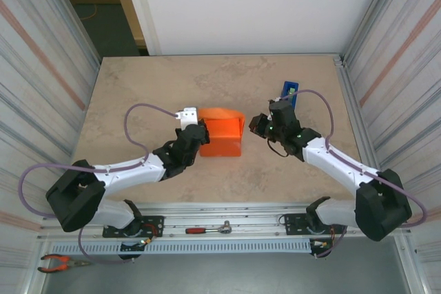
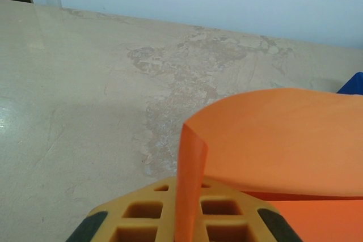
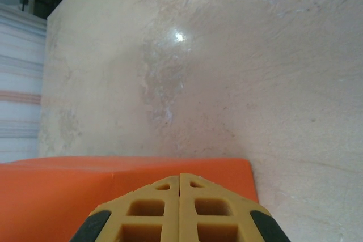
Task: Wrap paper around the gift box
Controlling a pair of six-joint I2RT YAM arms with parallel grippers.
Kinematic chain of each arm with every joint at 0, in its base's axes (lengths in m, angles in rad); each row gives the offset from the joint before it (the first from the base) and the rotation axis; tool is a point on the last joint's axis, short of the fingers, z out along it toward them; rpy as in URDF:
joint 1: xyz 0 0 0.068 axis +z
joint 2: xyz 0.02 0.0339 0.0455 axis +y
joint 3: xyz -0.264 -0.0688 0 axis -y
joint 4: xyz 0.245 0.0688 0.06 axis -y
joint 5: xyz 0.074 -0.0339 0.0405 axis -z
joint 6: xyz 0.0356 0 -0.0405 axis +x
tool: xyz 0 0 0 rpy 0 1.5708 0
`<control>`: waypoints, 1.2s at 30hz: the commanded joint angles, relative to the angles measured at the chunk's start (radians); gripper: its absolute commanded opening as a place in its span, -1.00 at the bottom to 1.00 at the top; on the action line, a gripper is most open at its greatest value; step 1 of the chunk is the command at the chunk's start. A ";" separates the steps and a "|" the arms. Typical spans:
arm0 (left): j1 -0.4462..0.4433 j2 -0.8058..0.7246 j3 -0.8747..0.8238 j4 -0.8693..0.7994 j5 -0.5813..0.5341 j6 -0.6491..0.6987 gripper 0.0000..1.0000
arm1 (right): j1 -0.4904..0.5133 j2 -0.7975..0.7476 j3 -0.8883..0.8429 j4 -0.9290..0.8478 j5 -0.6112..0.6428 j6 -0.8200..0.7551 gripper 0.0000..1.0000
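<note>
A beige, marbled tabletop (image 1: 138, 94) sits between striped fabric side curtains (image 1: 41, 67), with a white back wall (image 1: 241, 5) at the top of the frame. The orange paper (image 1: 222, 135) lies folded at the middle of the overhead frame. The left gripper (image 1: 200, 132) is at its left edge and is clamped on an upturned flap. The right gripper (image 1: 256, 125) is just beside the paper's right edge, its fingers pressed together on nothing. A blue tape dispenser (image 1: 289, 90) stands behind it, toward the upper right.
</note>
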State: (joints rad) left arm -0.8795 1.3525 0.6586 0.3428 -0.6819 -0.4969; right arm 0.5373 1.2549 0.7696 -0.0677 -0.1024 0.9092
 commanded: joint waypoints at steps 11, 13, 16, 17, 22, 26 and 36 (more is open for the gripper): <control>-0.013 0.043 0.036 -0.064 -0.018 -0.021 -0.80 | 0.114 0.052 0.106 0.078 -0.006 0.008 -1.00; -0.013 0.046 0.038 -0.065 -0.018 -0.021 -0.80 | 0.125 0.067 0.111 0.078 -0.009 0.007 -1.00; -0.012 0.052 0.044 -0.071 -0.018 -0.024 -0.80 | 0.143 0.088 0.113 0.082 -0.012 0.007 -1.00; -0.012 0.053 0.046 -0.072 -0.019 -0.025 -0.80 | 0.152 0.094 0.113 0.079 -0.010 0.005 -1.00; -0.015 0.056 0.053 -0.080 -0.022 -0.027 -0.80 | 0.188 0.098 0.090 0.065 0.020 -0.016 -1.00; -0.019 0.054 0.056 -0.085 -0.026 -0.029 -0.80 | 0.228 0.105 0.044 0.081 0.065 -0.025 -1.00; -0.021 0.053 0.065 -0.096 -0.019 -0.046 -0.81 | 0.386 0.171 -0.008 0.032 0.303 -0.147 -1.00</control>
State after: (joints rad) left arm -0.8860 1.3804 0.7033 0.2813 -0.7109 -0.5022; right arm 0.8520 1.3563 0.8246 0.0799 0.1993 0.8066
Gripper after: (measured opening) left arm 0.099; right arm 0.058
